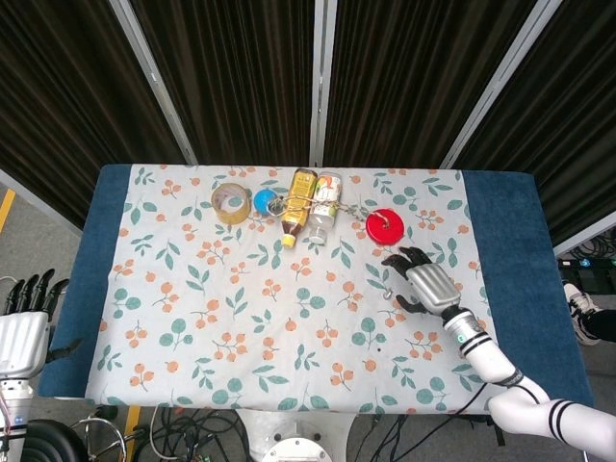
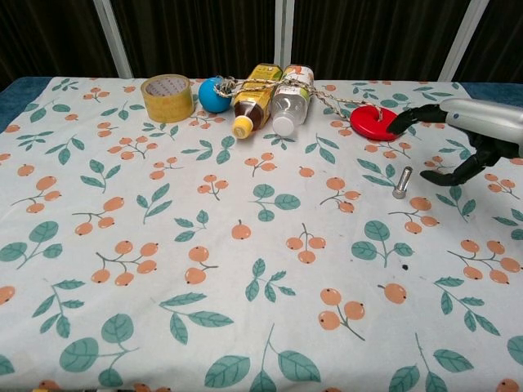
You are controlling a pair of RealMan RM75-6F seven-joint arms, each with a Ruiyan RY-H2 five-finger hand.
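Note:
A small silver bolt (image 2: 401, 182) (image 1: 387, 293) stands on the floral tablecloth (image 2: 245, 269). My right hand (image 2: 458, 140) (image 1: 421, 281) hovers just right of it with fingers spread, holding nothing. A red disc (image 2: 374, 122) (image 1: 384, 226) lies behind the bolt, tied by cord to two bound bottles (image 2: 274, 100) (image 1: 311, 205). My left hand (image 1: 24, 313) hangs off the table's left edge, fingers straight, holding nothing.
A roll of tape (image 2: 167, 96) (image 1: 231, 202) and a blue ball (image 2: 214, 94) (image 1: 265, 201) sit at the back left beside the bottles. Dark curtains stand behind the table. Blue cloth (image 1: 529, 250) borders the right side.

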